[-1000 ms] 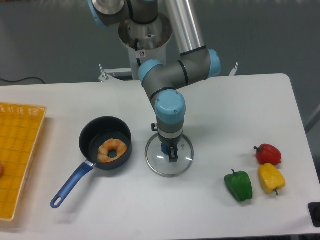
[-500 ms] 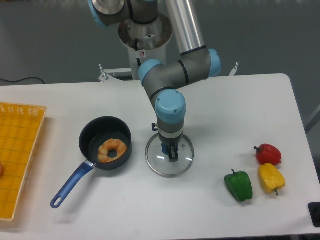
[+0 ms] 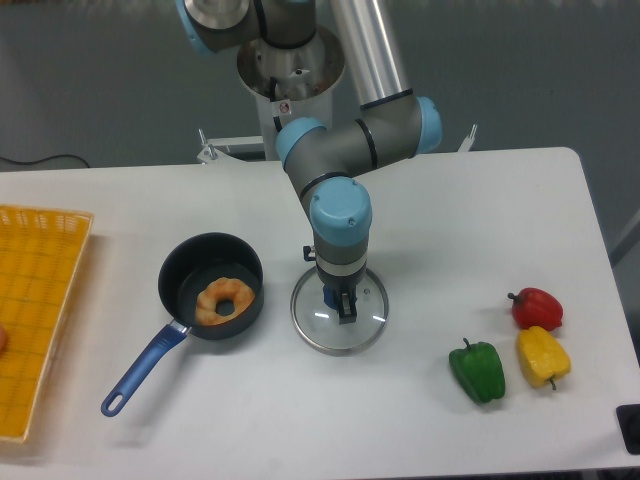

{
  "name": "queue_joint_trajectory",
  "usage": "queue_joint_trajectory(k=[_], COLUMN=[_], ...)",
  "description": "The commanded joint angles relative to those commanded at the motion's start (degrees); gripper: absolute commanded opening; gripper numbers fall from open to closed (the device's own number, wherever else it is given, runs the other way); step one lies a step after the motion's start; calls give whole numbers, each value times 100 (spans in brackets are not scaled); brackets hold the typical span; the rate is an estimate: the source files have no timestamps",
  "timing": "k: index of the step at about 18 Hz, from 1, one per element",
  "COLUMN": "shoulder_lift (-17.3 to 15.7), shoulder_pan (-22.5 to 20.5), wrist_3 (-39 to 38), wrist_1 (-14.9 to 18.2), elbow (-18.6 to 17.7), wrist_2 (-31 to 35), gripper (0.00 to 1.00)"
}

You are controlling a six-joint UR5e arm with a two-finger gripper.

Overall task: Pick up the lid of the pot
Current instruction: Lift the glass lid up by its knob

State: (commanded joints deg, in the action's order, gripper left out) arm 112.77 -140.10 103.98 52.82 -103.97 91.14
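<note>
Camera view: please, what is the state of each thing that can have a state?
Pan: upright, uncovered, with orange-brown food inside.
Pot lid: lying on the table, beside the pan, not visibly raised.
Gripper: down at the middle of the lid; open or closed, I cannot tell.
Green pepper: whole, on its side.
Red pepper: whole, on its side.
Yellow pepper: whole, on its side.
</note>
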Motion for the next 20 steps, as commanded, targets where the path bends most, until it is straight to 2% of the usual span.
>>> queue_joint_trajectory(k=[8,13,20], shoulder_lift=[-352,-475,-589], shoulder_pan=[9,26,0], wrist_3=[-211,-377,-431], wrist_1=[114,650,738], elbow=[17,298,396], wrist_2=[79,308,308], gripper=[49,49,48])
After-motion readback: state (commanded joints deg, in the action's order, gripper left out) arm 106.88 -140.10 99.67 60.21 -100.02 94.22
